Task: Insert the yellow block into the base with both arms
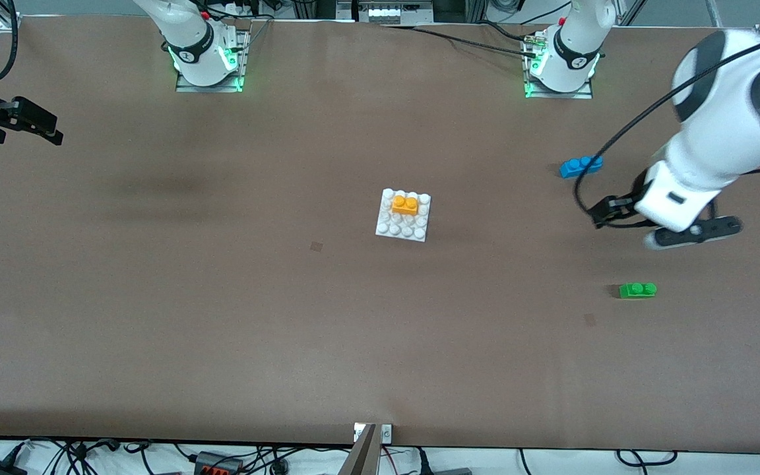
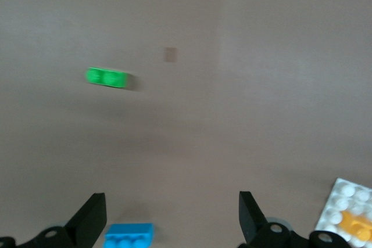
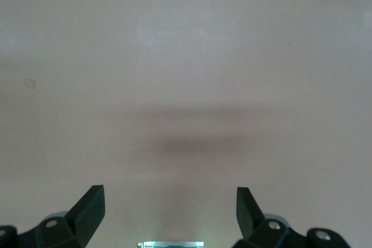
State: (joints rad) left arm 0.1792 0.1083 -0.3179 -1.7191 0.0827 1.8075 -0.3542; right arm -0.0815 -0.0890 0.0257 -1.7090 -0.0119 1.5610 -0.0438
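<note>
The yellow block (image 1: 405,204) sits on the studs of the white base (image 1: 393,227) in the middle of the table, in the part of the plate nearer the robots' bases. Both show at the edge of the left wrist view, the block (image 2: 356,225) on the base (image 2: 343,198). My left gripper (image 1: 696,231) is open and empty, up in the air over the table at the left arm's end, between the blue and green bricks; its jaws (image 2: 171,201) stand wide apart. My right gripper (image 1: 47,128) is open and empty (image 3: 170,193) over bare table at the right arm's end.
A blue three-stud brick (image 1: 580,165) lies toward the left arm's base and shows in the left wrist view (image 2: 129,236). A green two-stud brick (image 1: 637,290) lies nearer the front camera and also shows there (image 2: 106,78). The right arm's lit base (image 3: 170,244) shows in the right wrist view.
</note>
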